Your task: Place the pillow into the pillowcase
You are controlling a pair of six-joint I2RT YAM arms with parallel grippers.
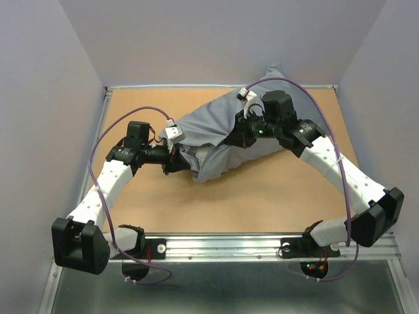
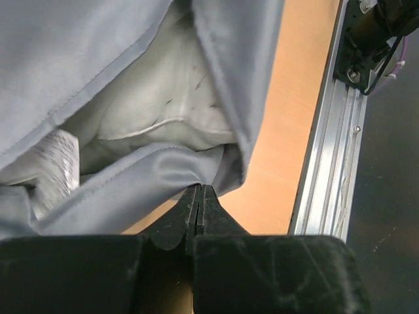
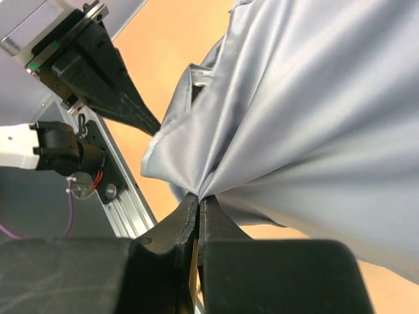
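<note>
- Left gripper [image 2: 200, 196]: my fingers are pressed together on the lower hem of the pillowcase [image 1: 216, 131], right at its open mouth.
- Right gripper [image 3: 198, 204]: also clamped on the pillowcase, pinching a gathered fold of its outer cloth. Creases fan out from the pinch.
- Location: the pillowcase's mouth is held up off the table [image 1: 281, 196] between my two grippers, and the rest stretches past the right one toward the far right.
- The pillow [image 2: 163, 98]: it sits inside the mouth, with off-white fabric showing between the upper and lower hems. From overhead I see the bare cushion at the open mouth, beside the left gripper.
- Done, in my judgement: most of the insertion, since the sack looks filled along its length.
- Left, in my judgement: draw the hem past the exposed end, seat the corners and smooth the wrinkled cloth.
- Not verifiable: whether the far corners are seated.
</note>
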